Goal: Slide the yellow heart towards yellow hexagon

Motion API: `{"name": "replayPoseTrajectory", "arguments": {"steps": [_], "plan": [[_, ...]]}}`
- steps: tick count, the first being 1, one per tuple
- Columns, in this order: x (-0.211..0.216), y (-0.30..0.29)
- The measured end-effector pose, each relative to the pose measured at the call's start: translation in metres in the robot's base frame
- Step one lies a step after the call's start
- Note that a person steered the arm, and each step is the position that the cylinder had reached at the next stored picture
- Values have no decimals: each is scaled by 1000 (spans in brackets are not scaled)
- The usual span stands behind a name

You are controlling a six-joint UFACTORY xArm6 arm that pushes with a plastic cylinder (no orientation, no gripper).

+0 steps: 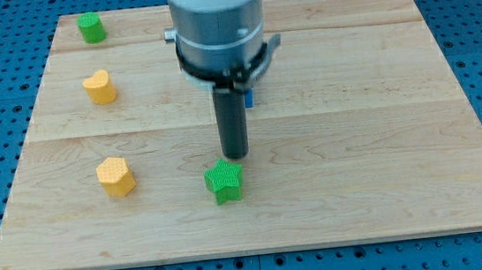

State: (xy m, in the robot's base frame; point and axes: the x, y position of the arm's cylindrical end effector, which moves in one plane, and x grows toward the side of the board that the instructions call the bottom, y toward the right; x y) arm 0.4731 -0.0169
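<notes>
The yellow heart (101,86) lies at the view's left, in the upper part of the wooden board (383,139). The yellow hexagon (115,176) lies below it, near the view's lower left. My tip (235,156) is the lower end of the dark rod near the board's middle. It stands just above the green star (224,181), well to the right of both yellow blocks. I cannot tell whether it touches the star.
A green block (91,28) sits at the board's top left corner. A blue block (250,96) shows only partly behind the rod. The arm's grey body (216,22) covers the top middle. Blue pegboard surrounds the board.
</notes>
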Motion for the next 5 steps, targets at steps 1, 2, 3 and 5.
{"name": "replayPoseTrajectory", "arguments": {"steps": [1, 2, 3, 5], "plan": [[-50, -64], [-42, -126], [-81, -218], [-112, -179]]}}
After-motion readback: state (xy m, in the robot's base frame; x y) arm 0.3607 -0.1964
